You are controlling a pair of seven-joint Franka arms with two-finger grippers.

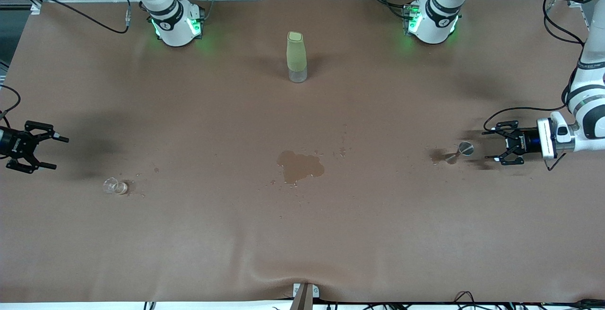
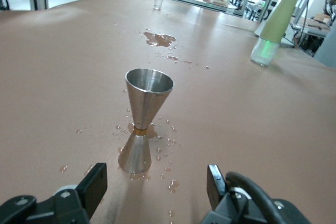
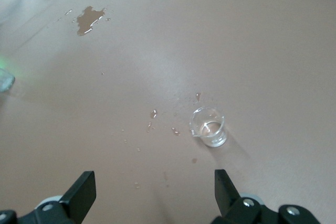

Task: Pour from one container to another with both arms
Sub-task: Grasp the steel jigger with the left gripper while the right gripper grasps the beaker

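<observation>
I've got the left gripper [image 1: 491, 145] wide-jawed beside the upright steel jigger [image 2: 143, 120] and the right gripper [image 1: 53, 151] wide-jawed near the glass cup [image 3: 208, 126]; both light and slick, so I'd grip the jigger's waist.

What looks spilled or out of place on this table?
A wet puddle darkens the brown table cover mid-table, with droplets scattered around it. More drops ring the upright steel hourglass jigger and lie beside the small clear glass cup. Both vessels stand upright; only the liquid looks stray.
</observation>
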